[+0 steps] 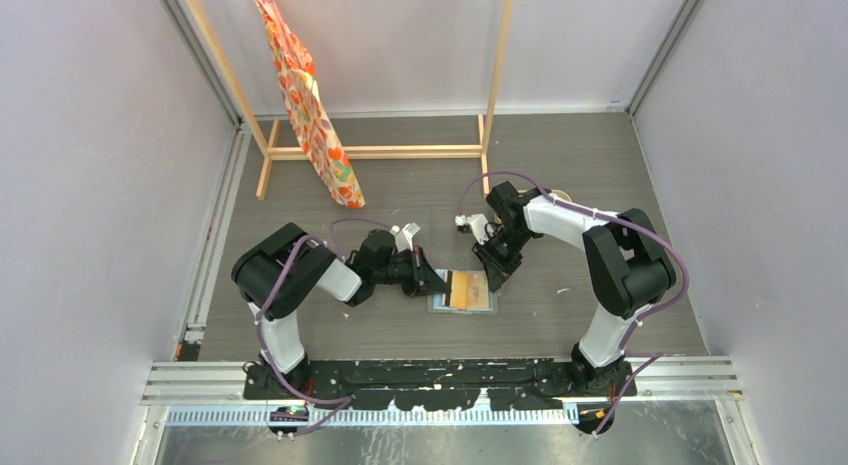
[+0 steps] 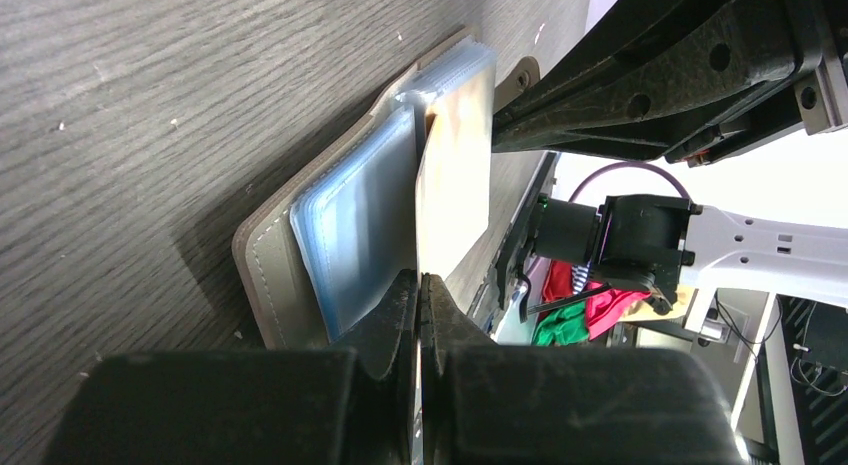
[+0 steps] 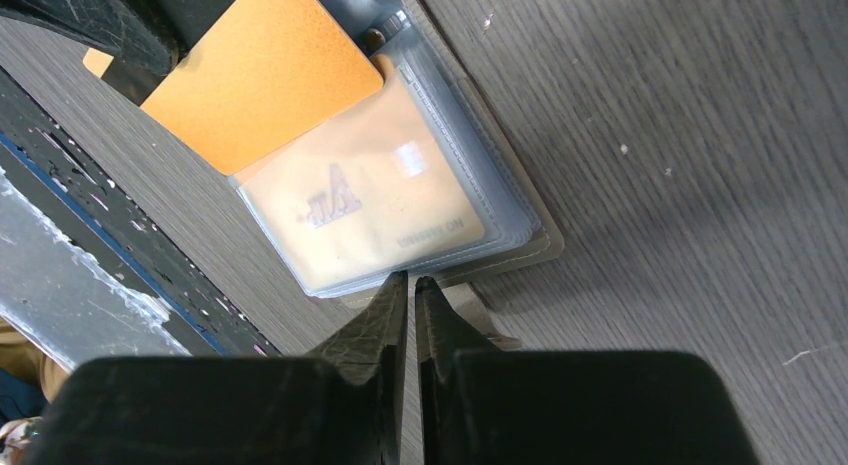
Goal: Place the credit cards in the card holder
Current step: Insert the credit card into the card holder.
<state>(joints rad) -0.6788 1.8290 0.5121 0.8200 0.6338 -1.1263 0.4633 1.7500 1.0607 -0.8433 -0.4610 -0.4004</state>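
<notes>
The card holder lies open on the table, grey cover down and pale blue sleeves up. My left gripper is shut on an orange credit card, seen edge-on in the left wrist view, with its far end at the sleeves. A second, tan-gold card sits inside a clear sleeve. My right gripper stands at the holder's right edge with its jaws almost together. Its tips touch the sleeve edge beside the closure tab, and nothing shows between them.
A wooden rack stands at the back of the table with an orange patterned cloth bag hanging from it. White walls close in both sides. A metal rail runs along the near edge by the arm bases.
</notes>
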